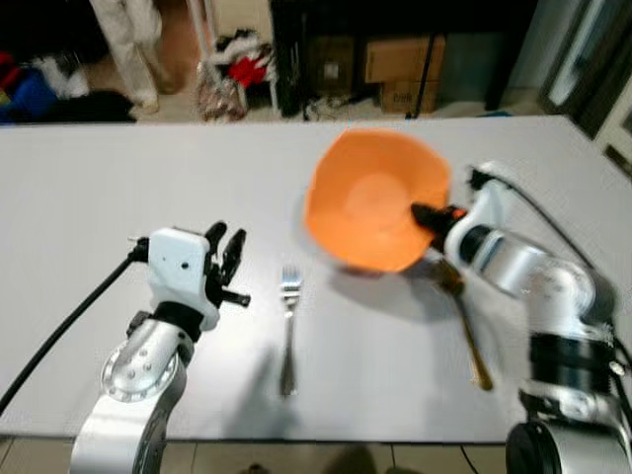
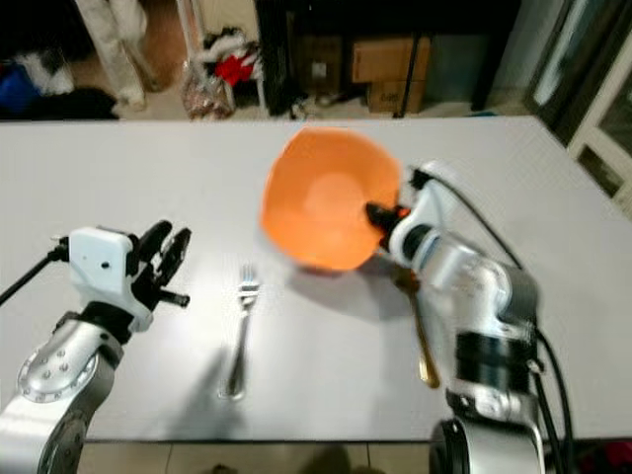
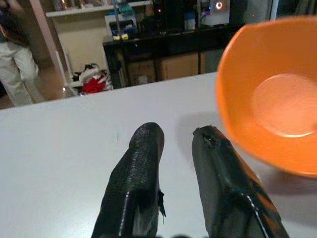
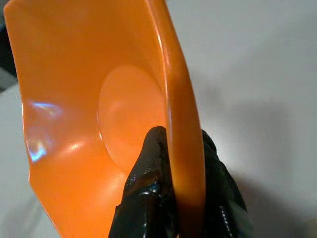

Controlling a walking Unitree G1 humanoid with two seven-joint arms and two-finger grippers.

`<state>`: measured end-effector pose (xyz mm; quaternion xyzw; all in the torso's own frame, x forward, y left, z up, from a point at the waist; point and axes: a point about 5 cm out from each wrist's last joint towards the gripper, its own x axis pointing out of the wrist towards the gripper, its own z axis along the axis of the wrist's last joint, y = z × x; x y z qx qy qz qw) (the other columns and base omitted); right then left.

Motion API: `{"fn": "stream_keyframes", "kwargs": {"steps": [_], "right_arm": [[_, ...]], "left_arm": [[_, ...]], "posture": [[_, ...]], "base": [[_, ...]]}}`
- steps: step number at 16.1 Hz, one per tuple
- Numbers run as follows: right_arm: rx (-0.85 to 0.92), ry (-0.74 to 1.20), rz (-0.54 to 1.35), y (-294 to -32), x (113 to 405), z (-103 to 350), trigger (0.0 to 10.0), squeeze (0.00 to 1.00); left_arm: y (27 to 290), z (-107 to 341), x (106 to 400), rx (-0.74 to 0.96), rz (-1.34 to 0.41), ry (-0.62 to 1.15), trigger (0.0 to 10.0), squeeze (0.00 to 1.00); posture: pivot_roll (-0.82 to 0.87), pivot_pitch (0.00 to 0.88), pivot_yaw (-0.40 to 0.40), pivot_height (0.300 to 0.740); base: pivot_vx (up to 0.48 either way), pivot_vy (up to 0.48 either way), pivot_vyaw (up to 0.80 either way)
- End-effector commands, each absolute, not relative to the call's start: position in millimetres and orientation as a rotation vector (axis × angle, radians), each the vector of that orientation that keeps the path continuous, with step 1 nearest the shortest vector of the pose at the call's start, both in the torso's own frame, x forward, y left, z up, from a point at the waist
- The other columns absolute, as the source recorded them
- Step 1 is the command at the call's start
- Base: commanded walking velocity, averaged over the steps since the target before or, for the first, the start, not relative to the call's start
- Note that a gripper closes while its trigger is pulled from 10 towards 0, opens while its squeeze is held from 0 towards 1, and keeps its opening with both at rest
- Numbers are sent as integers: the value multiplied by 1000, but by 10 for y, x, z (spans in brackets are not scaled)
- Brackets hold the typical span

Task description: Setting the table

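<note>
Bowl held over the place setting

Nearest, the fork [image 1: 288, 331] lies on the bench [image 1: 79, 197] beside the left gripper [image 1: 227, 259], fingers slightly spread. Farther, the right gripper [image 4: 179, 163] pinches the tilted orange bowl [image 1: 375, 197] by its rim above the spoon [image 1: 466, 326]; that thin grip could slip.

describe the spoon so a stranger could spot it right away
On the white table, look near the front edge beside the right gripper, under the tilted orange bowl it grips. The spoon is golden, unlike the silver fork further left.
</note>
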<state>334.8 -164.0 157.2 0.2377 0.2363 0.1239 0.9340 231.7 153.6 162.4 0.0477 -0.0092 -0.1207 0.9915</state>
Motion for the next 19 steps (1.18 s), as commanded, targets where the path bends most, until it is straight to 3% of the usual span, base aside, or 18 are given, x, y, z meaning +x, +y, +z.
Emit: {"fn": "stream_keyframes", "kwargs": {"steps": [1, 8, 18, 19], "right_arm": [[513, 403, 250, -1661, 3474, 1712, 10000, 0], [651, 434, 185, -1583, 3908, 1687, 10000, 0], [828, 601, 178, -1276, 3931, 1432, 10000, 0], [909, 614, 167, -1222, 3927, 1421, 10000, 0]], "left_arm": [[1518, 1621, 2338, 95, -283, -6, 10000, 0], [1443, 1586, 2269, 102, -488, 63, 10000, 0], [1461, 1528, 2065, 113, -578, 153, 10000, 0], [1447, 1527, 2045, 105, -587, 161, 10000, 0]], "posture": [[-117, 5, 64, 740], [-102, 21, 55, 740], [-79, 88, 46, 740], [-77, 87, 48, 740]], "base": [[0, 0, 0], [0, 0, 0], [0, 0, 0], [0, 0, 0]]}}
